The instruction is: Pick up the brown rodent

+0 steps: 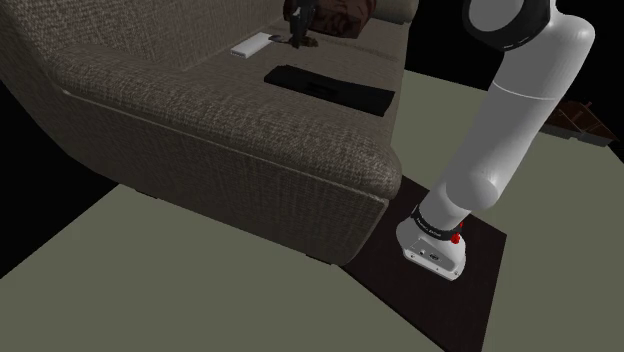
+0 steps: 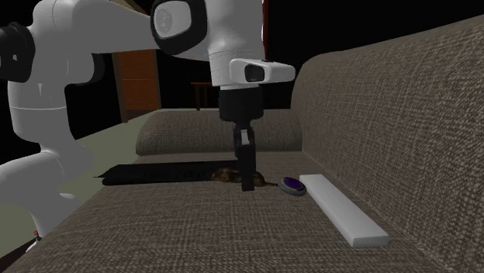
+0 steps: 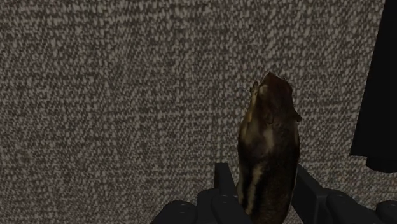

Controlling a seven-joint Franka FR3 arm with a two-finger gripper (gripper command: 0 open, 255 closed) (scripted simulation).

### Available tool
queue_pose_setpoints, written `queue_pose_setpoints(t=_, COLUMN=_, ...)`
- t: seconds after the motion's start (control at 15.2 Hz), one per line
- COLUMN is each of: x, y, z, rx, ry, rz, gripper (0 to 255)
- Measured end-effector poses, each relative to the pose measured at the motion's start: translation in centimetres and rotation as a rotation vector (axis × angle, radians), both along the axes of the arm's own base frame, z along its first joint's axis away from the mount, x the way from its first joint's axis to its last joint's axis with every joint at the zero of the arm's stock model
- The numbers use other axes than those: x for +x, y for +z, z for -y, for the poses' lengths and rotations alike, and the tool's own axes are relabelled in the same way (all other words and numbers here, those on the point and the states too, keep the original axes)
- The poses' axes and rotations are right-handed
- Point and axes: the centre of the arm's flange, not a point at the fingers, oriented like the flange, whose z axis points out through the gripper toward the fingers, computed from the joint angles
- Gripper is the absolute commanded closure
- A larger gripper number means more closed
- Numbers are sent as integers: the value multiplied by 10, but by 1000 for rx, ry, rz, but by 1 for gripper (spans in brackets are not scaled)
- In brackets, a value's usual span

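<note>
The brown rodent [image 3: 267, 127], dark fur with pale stripes, lies on the sofa's woven seat [image 3: 114, 95]. My black gripper [image 3: 267, 175] is down on it, and its two fingers press against the rodent's sides near the hind end. In the second exterior view the gripper [image 2: 247, 182] reaches straight down to the seat, with the rodent [image 2: 225, 175] partly hidden behind a finger. From the shoulder view the gripper [image 1: 298, 38] stands at the far end of the sofa seat.
A white flat bar [image 2: 341, 205] and a small purple disc [image 2: 292, 184] lie beside the gripper near the backrest [image 2: 388, 116]. A flat black object [image 1: 328, 88] lies on the seat toward the arm's base. A brown cushion [image 1: 340, 15] sits behind the gripper.
</note>
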Motion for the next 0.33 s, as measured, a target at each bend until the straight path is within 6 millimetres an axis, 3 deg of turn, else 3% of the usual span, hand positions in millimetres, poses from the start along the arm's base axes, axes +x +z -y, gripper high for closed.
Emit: queue_pose_setpoints(t=0.33, x=-1, y=23, z=-1, rx=0, ry=0, rz=0, gripper=255)
